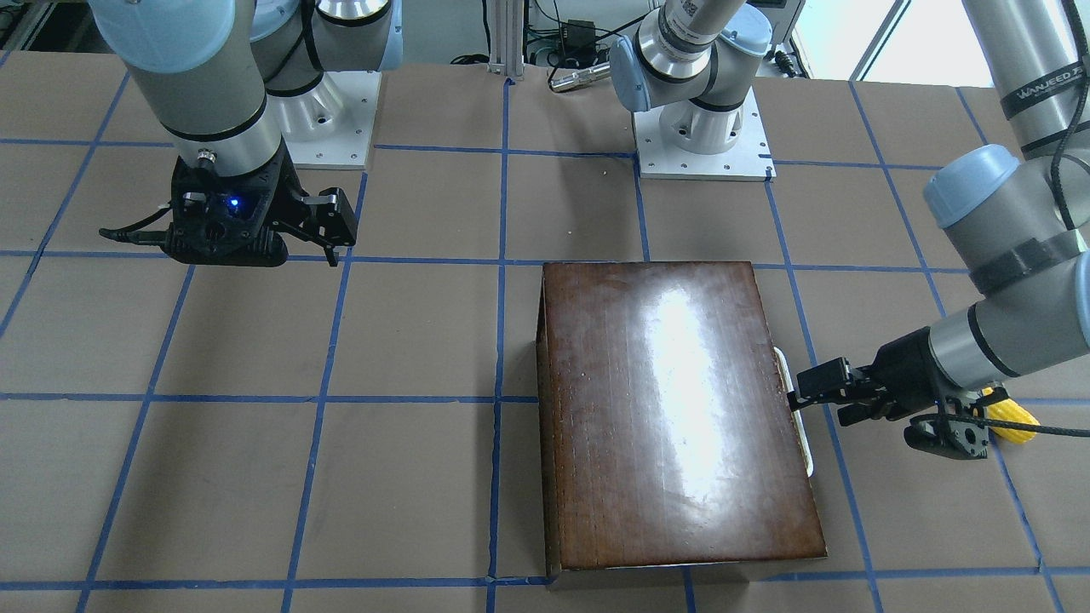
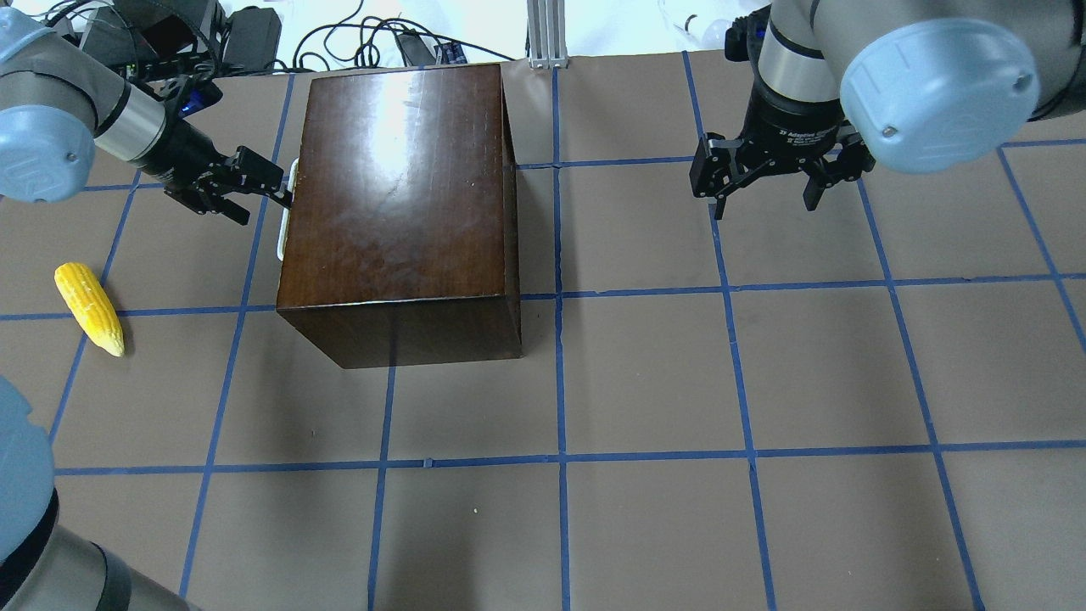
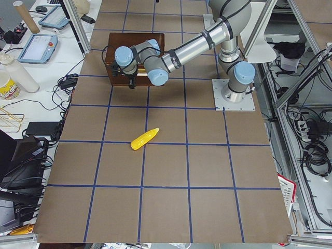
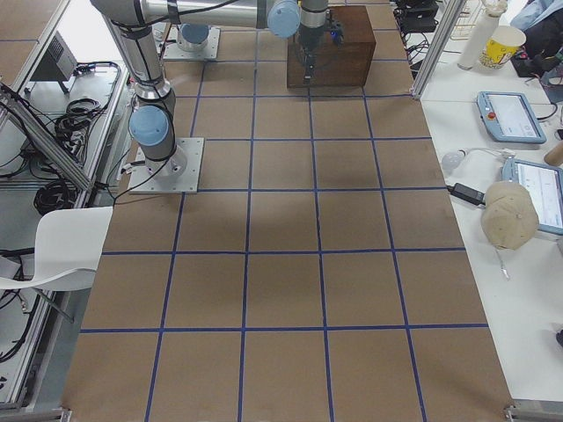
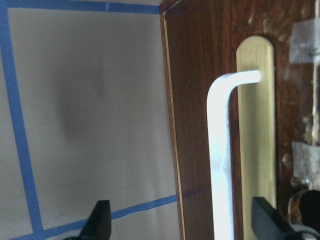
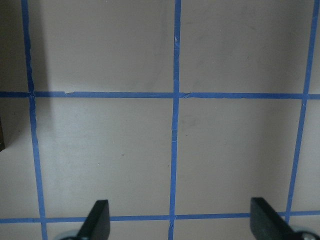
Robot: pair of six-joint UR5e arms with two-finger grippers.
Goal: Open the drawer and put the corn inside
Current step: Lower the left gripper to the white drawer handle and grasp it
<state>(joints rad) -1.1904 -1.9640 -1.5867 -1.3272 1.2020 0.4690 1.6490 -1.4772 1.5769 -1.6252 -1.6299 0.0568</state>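
The left gripper (image 5: 182, 222), fingers apart, straddles the white handle (image 5: 220, 160) across its long axis on the shut drawer (image 5: 195, 100), with the corn (image 2: 89, 307) on the table behind it, far from the open-fingered right gripper (image 2: 764, 191).

Open table (image 2: 645, 382) lies all around the corn (image 2: 88, 308); the box (image 2: 399, 195) nearby is the only obstacle.

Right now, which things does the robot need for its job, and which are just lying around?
For the job:
- the drawer, shut, with its white handle
- the corn
- the left tool, open at the handle

Just lying about:
- the white chair
- the yellow cup
- the tablet
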